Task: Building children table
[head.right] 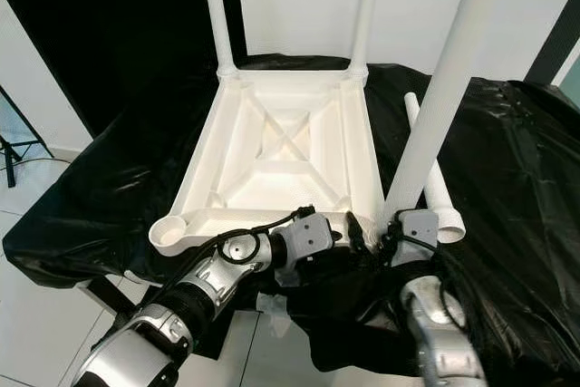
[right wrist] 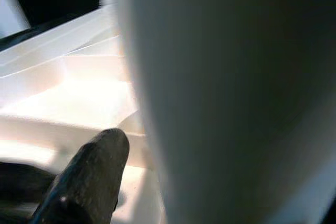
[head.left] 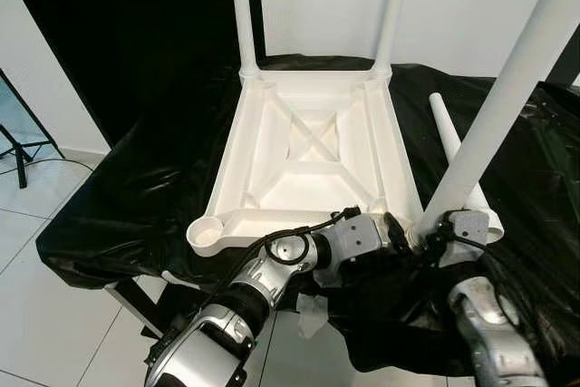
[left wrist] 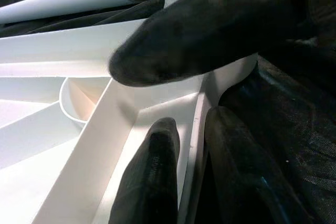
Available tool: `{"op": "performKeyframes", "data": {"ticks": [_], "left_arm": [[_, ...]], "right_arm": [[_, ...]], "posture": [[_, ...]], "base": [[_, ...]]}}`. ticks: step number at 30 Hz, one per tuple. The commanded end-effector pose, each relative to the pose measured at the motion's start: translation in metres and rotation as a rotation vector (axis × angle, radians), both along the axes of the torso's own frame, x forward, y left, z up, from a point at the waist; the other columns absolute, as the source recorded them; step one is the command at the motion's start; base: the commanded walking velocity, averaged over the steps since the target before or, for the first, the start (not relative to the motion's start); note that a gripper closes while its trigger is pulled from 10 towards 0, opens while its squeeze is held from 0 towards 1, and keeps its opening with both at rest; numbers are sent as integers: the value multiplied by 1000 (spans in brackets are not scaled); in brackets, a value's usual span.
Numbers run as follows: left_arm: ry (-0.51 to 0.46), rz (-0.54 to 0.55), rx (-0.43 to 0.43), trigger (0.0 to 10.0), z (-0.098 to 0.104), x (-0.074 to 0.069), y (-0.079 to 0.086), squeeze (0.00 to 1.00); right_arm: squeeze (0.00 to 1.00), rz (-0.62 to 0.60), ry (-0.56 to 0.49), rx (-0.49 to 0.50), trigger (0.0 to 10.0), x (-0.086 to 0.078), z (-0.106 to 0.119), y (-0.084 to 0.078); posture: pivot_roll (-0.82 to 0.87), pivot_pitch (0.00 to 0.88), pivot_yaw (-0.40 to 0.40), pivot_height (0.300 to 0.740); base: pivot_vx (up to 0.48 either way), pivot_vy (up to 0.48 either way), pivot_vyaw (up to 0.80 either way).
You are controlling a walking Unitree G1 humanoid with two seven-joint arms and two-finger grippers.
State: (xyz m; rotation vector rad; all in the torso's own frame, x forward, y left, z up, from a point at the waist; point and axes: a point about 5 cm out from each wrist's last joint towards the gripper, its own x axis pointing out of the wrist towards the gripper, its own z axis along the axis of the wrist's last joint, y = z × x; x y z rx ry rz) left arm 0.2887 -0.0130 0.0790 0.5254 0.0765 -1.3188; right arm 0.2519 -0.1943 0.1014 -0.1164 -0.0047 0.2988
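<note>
Standing nearly upright at the tabletop's (head.left: 313, 147) near right corner, the third leg (head.left: 507, 97) is pinched by the right gripper (head.left: 426, 235); left gripper (left wrist: 181, 145) straddles the rim, jaws spread

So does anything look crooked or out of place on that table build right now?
Yes. The near-right leg leans away from the two upright far legs, so it looks not yet seated in the upside-down tabletop; the right gripper grips its base. The near-left socket is empty, and a spare leg lies on the black cover.
</note>
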Motion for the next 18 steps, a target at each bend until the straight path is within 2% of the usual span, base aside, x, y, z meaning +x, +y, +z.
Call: {"op": "performKeyframes", "data": {"ticks": [1, 3, 4, 5, 9, 10, 11, 12, 14, 15, 18], "left_arm": [[145, 19, 137, 10000, -41, -17, 14, 0], [150, 9, 136, 10000, -42, -19, 11, 0], [150, 9, 136, 10000, -42, -19, 11, 0], [151, 1, 134, 10000, -42, -21, 9, 0], [148, 9, 128, 10000, -40, -18, 9, 0], [146, 15, 127, 10000, -39, -17, 10, 0], [146, 15, 127, 10000, -39, -17, 10, 0], [145, 19, 128, 10000, -39, -17, 11, 0], [146, 21, 130, 10000, -40, -17, 12, 0], [149, 23, 132, 10000, -42, -18, 14, 0], [150, 24, 134, 10000, -42, -18, 15, 0]], "right_arm": [[0, 88, -2, -10, 10000, 5, 10, 7], [0, 244, 90, -122, 10000, 0, 1, 6], [0, 244, 90, -122, 10000, 0, 1, 6], [0, 333, 156, -177, 10000, -8, -8, 1], [0, 376, 177, -181, 10000, -12, -9, -2], [0, 384, 180, -180, 3961, -12, -9, -3], [0, 384, 180, -180, 3961, -12, -9, -3], [0, 391, 189, -180, 0, -12, -10, -4], [0, 396, 208, -191, 0, -13, -12, -5], [0, 380, 246, -191, 0, -14, -21, -5], [0, 367, 255, -179, 0, -15, -23, -4]], "posture": [[151, 0, 8, 740], [144, 0, 11, 740], [144, 0, 11, 740], [149, 0, 8, 740], [152, 0, 4, 740], [158, 0, 1, 740], [158, 0, 1, 740], [160, 0, 1, 740], [165, 0, 0, 740], [167, 0, 0, 740], [168, 0, -1, 740]], "base": [[0, 0, 0], [0, 0, 0], [0, 0, 0], [0, 0, 0], [0, 0, 0], [0, 0, 0], [0, 0, 0], [0, 0, 0], [0, 0, 0], [0, 0, 0], [0, 0, 0]]}}
